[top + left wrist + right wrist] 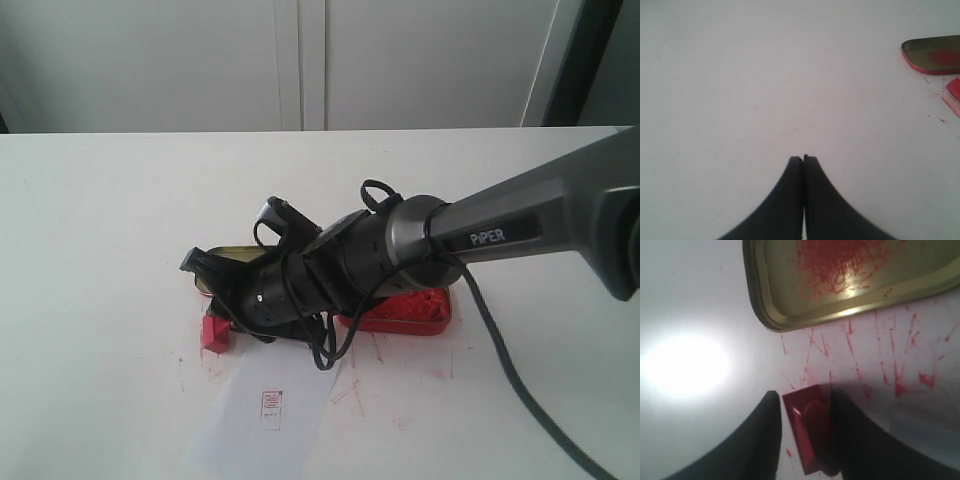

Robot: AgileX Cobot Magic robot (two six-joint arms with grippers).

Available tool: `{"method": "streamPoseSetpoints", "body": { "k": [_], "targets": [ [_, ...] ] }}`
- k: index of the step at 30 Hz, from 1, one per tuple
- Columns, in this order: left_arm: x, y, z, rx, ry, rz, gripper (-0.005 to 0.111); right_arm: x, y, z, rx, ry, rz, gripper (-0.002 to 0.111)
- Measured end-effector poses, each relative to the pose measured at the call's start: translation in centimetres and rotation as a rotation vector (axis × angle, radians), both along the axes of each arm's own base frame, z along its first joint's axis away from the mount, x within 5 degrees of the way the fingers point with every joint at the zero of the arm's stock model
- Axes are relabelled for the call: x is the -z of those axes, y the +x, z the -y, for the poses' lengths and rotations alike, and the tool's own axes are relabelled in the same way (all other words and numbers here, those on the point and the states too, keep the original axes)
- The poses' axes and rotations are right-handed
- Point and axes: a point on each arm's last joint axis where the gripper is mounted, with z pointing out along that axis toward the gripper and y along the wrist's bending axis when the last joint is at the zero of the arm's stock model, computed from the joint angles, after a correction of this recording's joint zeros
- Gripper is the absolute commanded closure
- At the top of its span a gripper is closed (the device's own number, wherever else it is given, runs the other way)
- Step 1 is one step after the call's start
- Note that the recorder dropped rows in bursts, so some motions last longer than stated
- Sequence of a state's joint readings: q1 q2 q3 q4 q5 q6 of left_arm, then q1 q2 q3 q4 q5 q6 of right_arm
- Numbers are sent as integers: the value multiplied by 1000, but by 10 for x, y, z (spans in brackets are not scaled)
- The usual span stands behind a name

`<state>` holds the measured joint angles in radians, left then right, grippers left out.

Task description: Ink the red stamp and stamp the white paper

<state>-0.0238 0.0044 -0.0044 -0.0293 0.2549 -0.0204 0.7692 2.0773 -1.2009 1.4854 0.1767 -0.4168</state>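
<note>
The red stamp (810,430) lies on its side on the table, between the fingers of my right gripper (805,394). One finger touches it and a narrow gap shows at the other, so the gripper is open around it. In the exterior view the red stamp (215,331) rests just left of the white paper (262,425), under the right gripper (205,290). The paper carries a small red imprint (271,404). My left gripper (803,159) is shut over bare table and holds nothing; the exterior view does not show it.
The gold tin lid (770,285) with red smears lies just beyond the stamp; the lid (228,257) is partly covered by the right arm. The red ink tin (405,310) sits right of it. Red ink streaks (900,375) mark the table.
</note>
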Motion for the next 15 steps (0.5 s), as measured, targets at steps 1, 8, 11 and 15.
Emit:
{"method": "streamPoseSetpoints", "body": {
  "k": [1,8,11,15],
  "targets": [
    [0,0,0,0,0,0,107,0,0,0,3,0,0,70],
    [0,0,0,0,0,0,107,0,2,2,26,-13,15,67],
    [0,0,0,0,0,0,107,0,4,3,46,-26,31,67],
    [0,0,0,0,0,0,107,0,8,6,82,-49,60,67]
  ]
}}
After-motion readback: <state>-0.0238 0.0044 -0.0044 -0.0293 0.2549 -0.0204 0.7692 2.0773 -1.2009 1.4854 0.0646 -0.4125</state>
